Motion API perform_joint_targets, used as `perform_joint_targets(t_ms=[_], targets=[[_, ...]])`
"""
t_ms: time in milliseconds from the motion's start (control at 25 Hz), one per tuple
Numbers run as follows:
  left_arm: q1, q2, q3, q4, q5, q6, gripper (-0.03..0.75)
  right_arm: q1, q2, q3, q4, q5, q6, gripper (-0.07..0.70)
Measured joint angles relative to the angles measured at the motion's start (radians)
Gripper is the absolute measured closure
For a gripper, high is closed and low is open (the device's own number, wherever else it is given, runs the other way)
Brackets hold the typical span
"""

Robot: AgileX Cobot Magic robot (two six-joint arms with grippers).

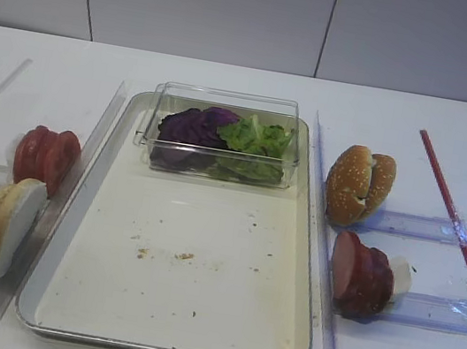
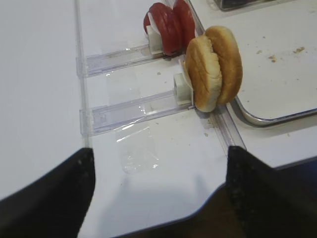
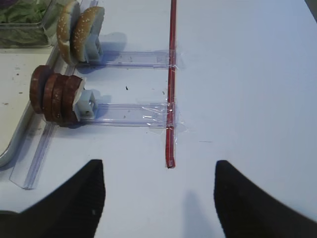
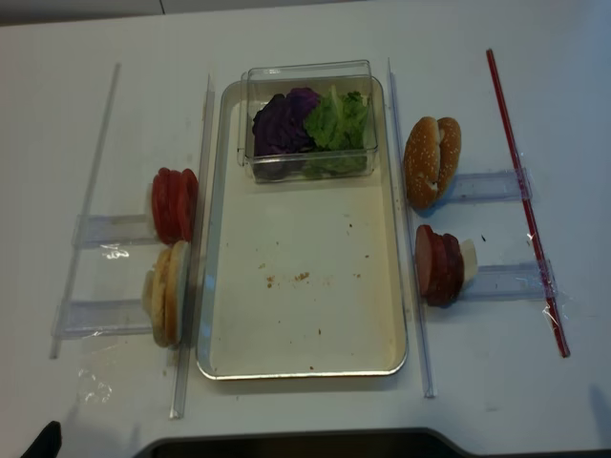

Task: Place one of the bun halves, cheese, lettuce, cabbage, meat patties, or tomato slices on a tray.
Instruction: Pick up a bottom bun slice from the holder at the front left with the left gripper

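The silver tray [image 1: 175, 308] lies in the middle, its cream floor bare but for crumbs. Purple cabbage [image 1: 190, 124] and green lettuce [image 1: 258, 136] fill a clear box at its far end. To the tray's left, tomato slices [image 1: 46, 157] and two bun halves [image 1: 1, 225] stand on edge; brown meat patties [image 1: 361, 272] stand to its right. No cheese is in view. My left gripper [image 2: 159, 151] is open over bare table just short of the bun halves [image 2: 213, 67]. My right gripper [image 3: 158, 171] is open and empty, with the meat patties [image 3: 52, 96] ahead to its left.
Sesame-seeded bun tops [image 1: 359, 185] stand at the right, behind the patties. A red strip [image 1: 455, 216] is taped along the far right. Clear plastic rails [image 2: 133, 111] hold each stack. The clear box [image 1: 227, 106] sits on the tray's back end. The table's front edge [image 4: 286, 441] is near.
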Motion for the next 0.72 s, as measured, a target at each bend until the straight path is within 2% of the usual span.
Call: perform_joint_targets(t_ms=[720], targets=[[0.000, 0.000, 0.000, 0.000, 0.000, 0.000, 0.173, 0.000, 0.000, 0.000, 0.000, 0.000, 0.000, 0.124]])
